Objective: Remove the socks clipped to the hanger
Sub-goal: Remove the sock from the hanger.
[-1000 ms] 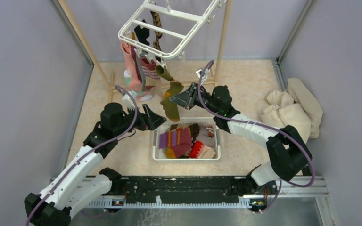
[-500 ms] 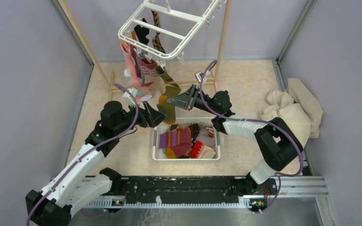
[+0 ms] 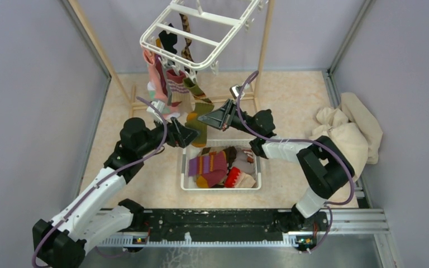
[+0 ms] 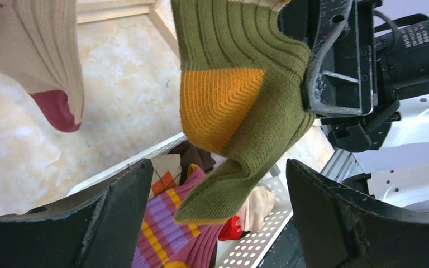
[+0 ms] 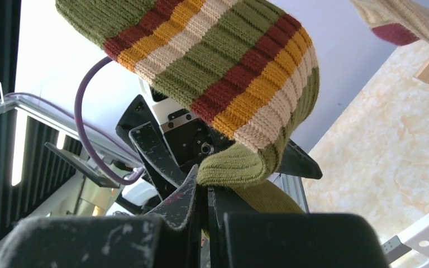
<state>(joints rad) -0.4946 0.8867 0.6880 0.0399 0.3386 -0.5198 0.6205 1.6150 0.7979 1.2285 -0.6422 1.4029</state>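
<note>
I'm pinching the soft, stretchy-looking olive-green ribbed sock [image 4: 240, 100] mid-leg in my clamped right gripper [image 5: 209, 192], holding the left gripper [image 4: 218, 206] spread wide at its foot

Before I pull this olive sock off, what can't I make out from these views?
- Clip holding the olive sock: top view, too small and tucked under the hanger rim; both wrist views cut it off at the top edge.
- How much cloth the right pincer grips: right wrist view, its own fingers cover the fold.
- Basket contents: left wrist view, the sock and the open left pincer hide most.
</note>
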